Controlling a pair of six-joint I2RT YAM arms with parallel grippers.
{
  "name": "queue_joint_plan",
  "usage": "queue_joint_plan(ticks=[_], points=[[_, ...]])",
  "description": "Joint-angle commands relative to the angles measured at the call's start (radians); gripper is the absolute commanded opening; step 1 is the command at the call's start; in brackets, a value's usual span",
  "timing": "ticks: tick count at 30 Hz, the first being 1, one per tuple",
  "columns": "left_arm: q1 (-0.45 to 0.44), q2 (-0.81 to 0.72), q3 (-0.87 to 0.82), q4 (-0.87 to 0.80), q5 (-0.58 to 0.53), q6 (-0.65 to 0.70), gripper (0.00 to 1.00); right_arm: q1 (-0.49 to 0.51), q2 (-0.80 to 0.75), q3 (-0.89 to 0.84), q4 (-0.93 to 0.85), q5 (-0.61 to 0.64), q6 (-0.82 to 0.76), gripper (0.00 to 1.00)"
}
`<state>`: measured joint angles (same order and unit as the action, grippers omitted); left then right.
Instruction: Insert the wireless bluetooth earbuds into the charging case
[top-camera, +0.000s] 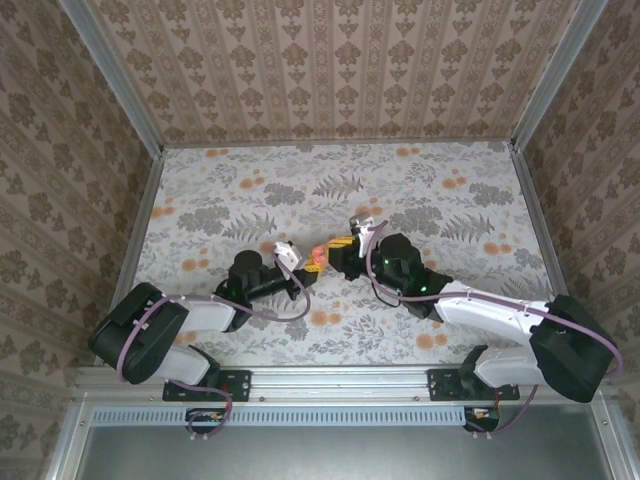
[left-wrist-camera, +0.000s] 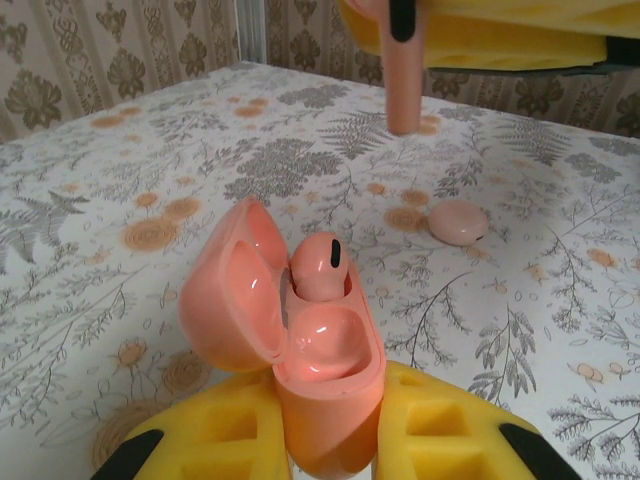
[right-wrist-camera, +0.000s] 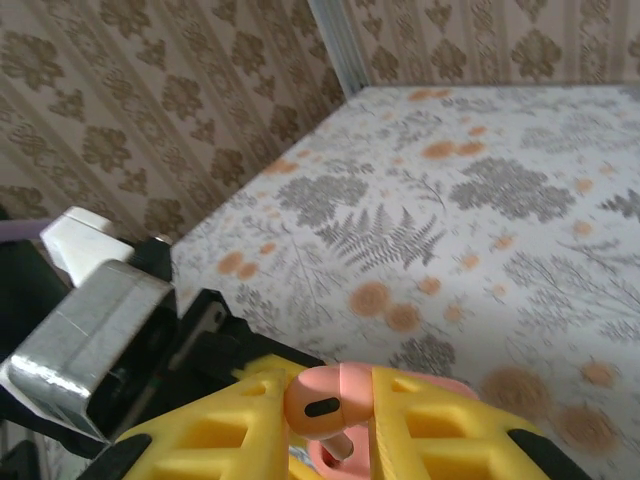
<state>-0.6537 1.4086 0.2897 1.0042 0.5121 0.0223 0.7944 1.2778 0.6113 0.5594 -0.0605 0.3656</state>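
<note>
Left gripper (left-wrist-camera: 325, 440), at frame bottom, clamps the open case (left-wrist-camera: 330, 375), one bud (left-wrist-camera: 320, 265) seated; right gripper (right-wrist-camera: 330, 430) pinches the other bud (right-wrist-camera: 318, 402) at bottom centre.

Black joints and white links on the left arm (top-camera: 190, 315) lower left, right arm (top-camera: 500, 318) lower right; purple cables (top-camera: 300, 300) looping along both; green lights on the right; chunky yellow fingers (left-wrist-camera: 440, 430), waffle-pocketed, black-edged.

The left arm (top-camera: 215, 312) is being stretched toward two o'clock and the right arm (top-camera: 480, 308) toward ten o'clock. The left gripper (left-wrist-camera: 330, 440) is being pressed shut on the charging case (left-wrist-camera: 325, 380), the right gripper (right-wrist-camera: 335, 420) on an earbud (right-wrist-camera: 318, 400).
</note>
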Motion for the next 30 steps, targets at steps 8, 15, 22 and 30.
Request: queue_joint_plan(ticks=[8,15,22,30], points=[[-0.007,0.002,0.038,0.105,-0.001,-0.065,0.15,0.016,0.06,-0.006,0.143,-0.005,-0.021,0.22],[-0.007,-0.004,0.046,0.123,-0.007,-0.084,0.15,0.019,0.076,-0.016,0.164,-0.002,-0.013,0.22],[-0.007,-0.011,0.054,0.127,-0.014,-0.095,0.16,0.022,0.087,-0.024,0.182,0.002,-0.012,0.22],[-0.007,-0.023,0.061,0.131,-0.017,-0.104,0.15,0.022,0.103,-0.031,0.205,-0.003,-0.005,0.22]])
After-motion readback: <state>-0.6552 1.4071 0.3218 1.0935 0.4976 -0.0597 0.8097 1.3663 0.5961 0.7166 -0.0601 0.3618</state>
